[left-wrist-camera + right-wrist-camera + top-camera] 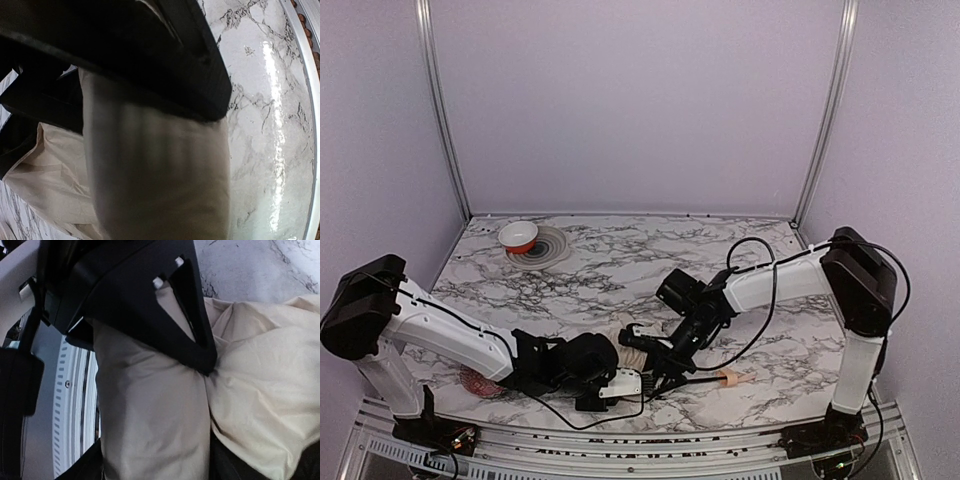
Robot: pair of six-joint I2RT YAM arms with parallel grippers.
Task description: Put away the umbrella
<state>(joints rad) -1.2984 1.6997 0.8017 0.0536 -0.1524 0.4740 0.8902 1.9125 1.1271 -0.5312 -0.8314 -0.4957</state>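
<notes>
The umbrella (635, 338) lies near the table's front edge as a bunched roll of cream-beige fabric, with its pale tan handle (730, 379) pointing right. My left gripper (618, 384) comes at it from the left. In the left wrist view the fabric (155, 175) fills the space under one black finger (190, 65), which presses on the roll. My right gripper (658, 358) reaches in from the right. Its black finger (192, 330) rests against the fabric (260, 385), and the roll runs loosely between the jaws. The second finger of each gripper is hidden.
At the back left a red-and-white bowl (518, 236) sits on a grey ringed plate (548, 250). A red patterned ball (480, 382) lies under my left arm. The metal rail of the table's front edge (620, 440) runs just in front of the grippers.
</notes>
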